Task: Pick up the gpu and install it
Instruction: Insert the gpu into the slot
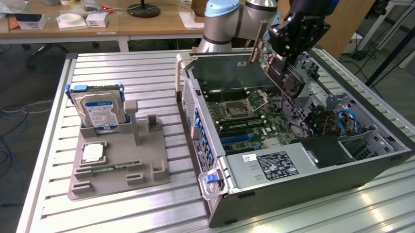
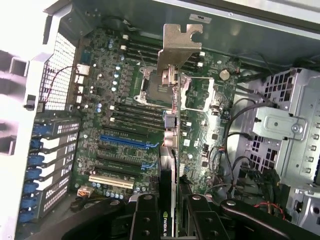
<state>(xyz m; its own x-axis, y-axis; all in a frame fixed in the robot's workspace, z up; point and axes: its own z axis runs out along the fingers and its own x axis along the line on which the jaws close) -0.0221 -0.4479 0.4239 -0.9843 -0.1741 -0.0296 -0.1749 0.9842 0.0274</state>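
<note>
The gpu (image 1: pixel 285 77), held edge-on with its pale metal bracket (image 2: pixel 178 47) leading, hangs above the motherboard (image 2: pixel 125 115) inside the open computer case (image 1: pixel 311 194). The gripper (image 2: pixel 171 220) is clamped on the card's opposite end.

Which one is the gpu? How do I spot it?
Find the open computer case on the exterior view's right. Above its green motherboard, the gripper holds the gpu. It's the only dark flat card in the air, with a pale metal bracket.
</note>
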